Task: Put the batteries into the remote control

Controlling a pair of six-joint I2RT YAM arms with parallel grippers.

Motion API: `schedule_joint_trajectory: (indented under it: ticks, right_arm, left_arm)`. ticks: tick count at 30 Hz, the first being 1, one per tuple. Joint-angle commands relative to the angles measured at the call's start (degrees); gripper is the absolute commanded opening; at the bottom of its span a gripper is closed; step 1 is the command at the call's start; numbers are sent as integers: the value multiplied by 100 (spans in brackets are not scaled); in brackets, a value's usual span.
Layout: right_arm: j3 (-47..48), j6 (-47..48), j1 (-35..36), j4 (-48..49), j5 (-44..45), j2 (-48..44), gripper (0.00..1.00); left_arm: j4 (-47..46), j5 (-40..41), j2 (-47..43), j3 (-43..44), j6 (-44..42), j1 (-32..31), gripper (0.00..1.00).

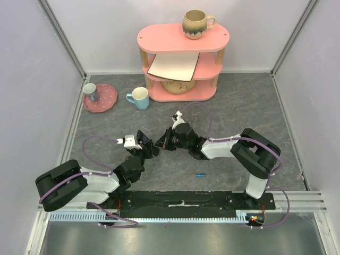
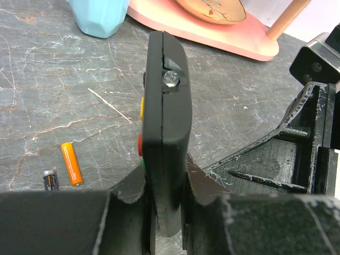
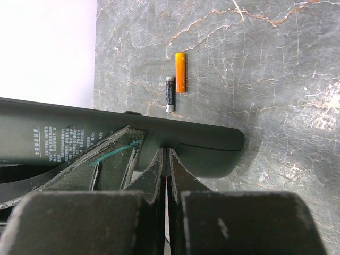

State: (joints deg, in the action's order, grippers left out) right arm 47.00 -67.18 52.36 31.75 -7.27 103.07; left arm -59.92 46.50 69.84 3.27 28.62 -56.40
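The black remote control (image 2: 164,106) stands on its edge, coloured buttons on its left side, clamped between the fingers of my left gripper (image 2: 164,180). In the right wrist view the remote (image 3: 202,143) runs across the frame. My right gripper (image 3: 168,151) is shut, with its tips against the remote's back. An orange battery (image 2: 71,163) and a black battery (image 2: 50,179) lie side by side on the table; they also show in the right wrist view, orange (image 3: 180,73) and black (image 3: 170,93). A small blue battery (image 1: 200,174) lies near the front. In the top view the left gripper (image 1: 147,149) and right gripper (image 1: 166,142) meet at mid-table.
A pink shelf unit (image 1: 180,40) stands at the back, with a brown mug (image 1: 196,24) on top and plates inside. A light blue mug (image 1: 139,98) stands in front of it. At the left a pink plate (image 1: 106,101) holds a cup (image 1: 90,91).
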Motion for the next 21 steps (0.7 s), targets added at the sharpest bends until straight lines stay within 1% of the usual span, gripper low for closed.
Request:
schedule_joint_trajectory:
  ticks: [1,9,21]
  right_arm:
    - [309,416,73,-818,85,205,0]
    - [441,671,125,-1398,85,188,0]
    - [362,776,117,-1786,243,38,0]
  left_arm:
    - [-125,-150,82,113,-146,-152,2]
    - [-134,-89,56,104,-173,-152,2]
    - [-99,-89,-50,69,-208,-152,2]
